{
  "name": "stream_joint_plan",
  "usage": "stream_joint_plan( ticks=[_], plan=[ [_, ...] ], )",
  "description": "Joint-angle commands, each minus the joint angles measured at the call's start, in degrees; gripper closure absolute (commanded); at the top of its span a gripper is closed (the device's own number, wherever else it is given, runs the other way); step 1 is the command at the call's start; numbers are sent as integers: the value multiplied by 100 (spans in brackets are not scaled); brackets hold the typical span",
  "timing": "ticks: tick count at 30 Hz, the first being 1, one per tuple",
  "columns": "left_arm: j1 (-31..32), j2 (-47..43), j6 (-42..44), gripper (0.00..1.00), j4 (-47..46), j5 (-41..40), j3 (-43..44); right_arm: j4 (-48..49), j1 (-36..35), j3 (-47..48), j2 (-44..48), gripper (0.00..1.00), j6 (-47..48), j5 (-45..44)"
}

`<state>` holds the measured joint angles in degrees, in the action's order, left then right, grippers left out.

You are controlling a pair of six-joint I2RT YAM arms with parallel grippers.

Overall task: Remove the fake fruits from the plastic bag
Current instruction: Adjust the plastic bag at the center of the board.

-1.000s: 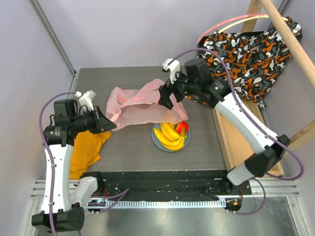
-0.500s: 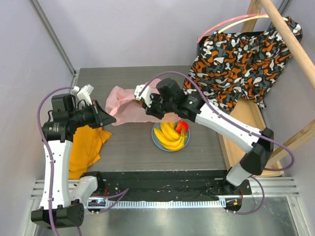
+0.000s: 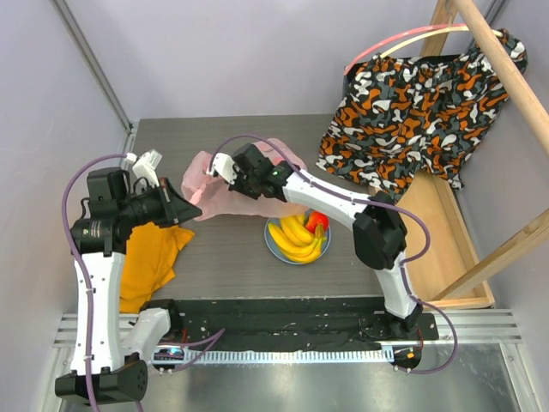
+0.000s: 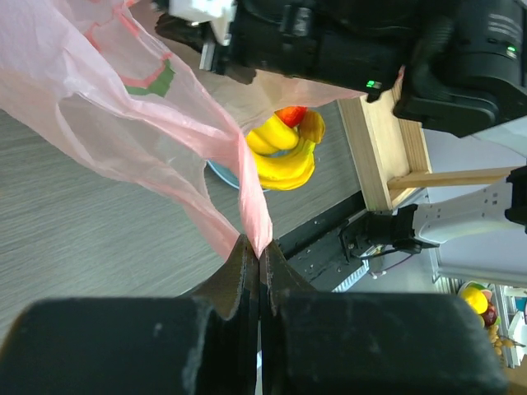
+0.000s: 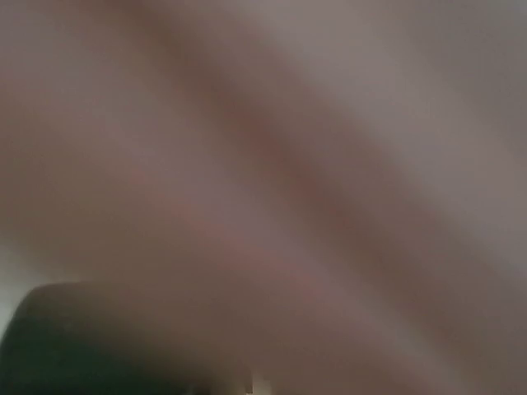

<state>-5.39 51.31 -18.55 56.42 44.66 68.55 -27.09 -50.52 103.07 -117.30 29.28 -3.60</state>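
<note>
On the light-blue plate just below centre of the top view: yellow banana bunch and red fruit. Up-left of those, pink plastic bag, crumpled. Left gripper pinched together on its edge. Right gripper against the bag, finger spread impossible to tell.

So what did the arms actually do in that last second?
The right gripper swept left across the plastic bag, from its right side to over its middle, and the bag's raised right part sank flatter. Whether it grips anything cannot be told. The left gripper stayed shut on the bag's edge, barely shifting. The banana bunch and red fruit stayed on the blue plate; the orange cloth did not move.
</note>
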Motion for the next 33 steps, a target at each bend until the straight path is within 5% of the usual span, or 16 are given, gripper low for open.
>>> stream_joint_plan(
  ticks=[1,8,17,19,21,24,33],
  plan=[
    [-24,-130,114,100,53,148,106,-612,-168,496,-83,99,-132,208],
    [-33,-209,114,100,18,121,185,-824,-1310,-647,892,99,-343,1511],
    [-33,-297,114,100,9,130,1,-447,-705,239,68,99,-537,-136],
    [-33,-314,79,100,-17,130,-79,-341,-556,459,-82,87,-546,-439],
    [-32,-332,62,100,-61,122,-158,-288,-477,582,-258,41,-633,-764],
    [-33,-288,62,100,-96,139,-184,-244,-423,618,-407,20,-757,-993],
    [-33,-358,448,100,517,244,-45,-121,-423,767,-812,13,-625,-1406]
  ],
)
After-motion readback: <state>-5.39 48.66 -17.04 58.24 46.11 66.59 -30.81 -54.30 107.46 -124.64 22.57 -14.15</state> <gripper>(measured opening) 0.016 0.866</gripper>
